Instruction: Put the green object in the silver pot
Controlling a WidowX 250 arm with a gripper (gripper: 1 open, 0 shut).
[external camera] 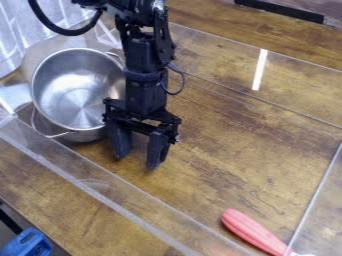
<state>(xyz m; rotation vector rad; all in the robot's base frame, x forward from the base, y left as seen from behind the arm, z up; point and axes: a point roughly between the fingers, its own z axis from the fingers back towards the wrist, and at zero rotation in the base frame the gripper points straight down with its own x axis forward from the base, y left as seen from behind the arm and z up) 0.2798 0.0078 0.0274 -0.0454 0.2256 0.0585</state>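
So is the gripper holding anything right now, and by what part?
Nothing visible: the gripper hangs open beside the silver pot, fingers apart with only bare wood between them.

We see a shiny, smooth steel silver pot (70, 93) on the grainy wooden table (241, 130), clear glossy plastic walls (107, 192) around it, and a matt black pincer (142, 150).

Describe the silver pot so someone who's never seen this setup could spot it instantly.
Start at the wooden table and go to its far left end, just left of the black gripper. The silver pot sits there: a round, shiny steel bowl shape, tilted with its empty inside showing. Nothing else is metallic; the red-orange object lies at the opposite near corner.
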